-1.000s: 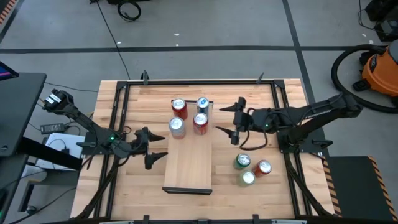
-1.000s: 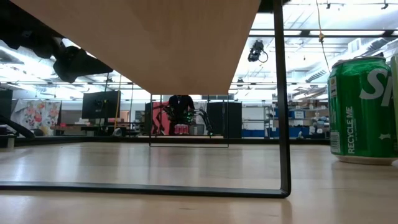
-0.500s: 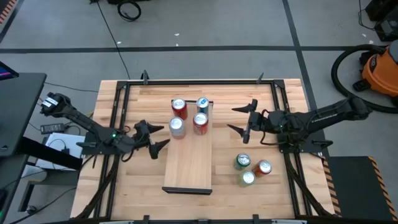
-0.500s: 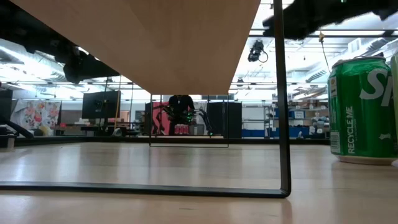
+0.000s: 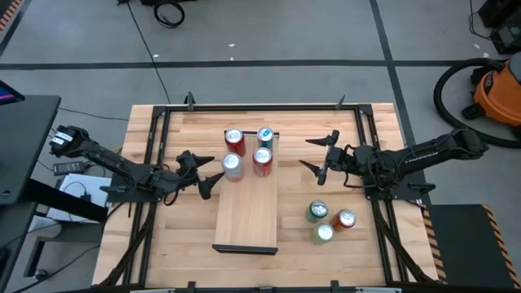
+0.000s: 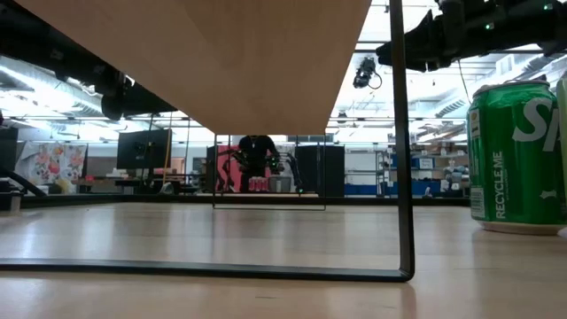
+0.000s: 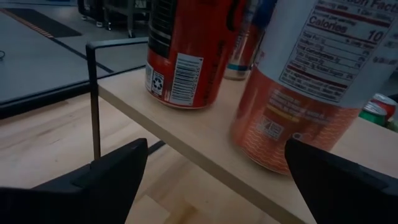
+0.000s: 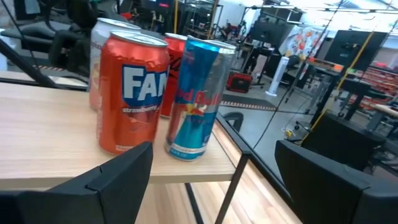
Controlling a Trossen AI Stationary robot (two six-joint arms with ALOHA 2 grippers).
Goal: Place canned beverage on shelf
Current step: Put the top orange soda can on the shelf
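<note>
On the shelf [image 5: 246,213] stand four cans; left pincer [image 5: 203,170] spread apart beside it, right pincer [image 5: 321,156] likewise apart, empty

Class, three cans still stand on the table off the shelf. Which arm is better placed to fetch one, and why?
Right. The right claw is open, empty, and on the same side as the three loose cans; the left claw sits across the shelf.

Count from overhead: seven cans total. Four on the shelf [image 5: 246,216], bunched at its upper end – red can [image 5: 234,141], slim blue can [image 5: 265,136], orange can [image 5: 262,160], silver-topped can [image 5: 231,165]. Three more off it at lower right: green can [image 5: 317,212], red one [image 5: 345,218], pale green one [image 5: 324,233]. Two arms, one orange vacuum [image 5: 498,91] far right.
</note>
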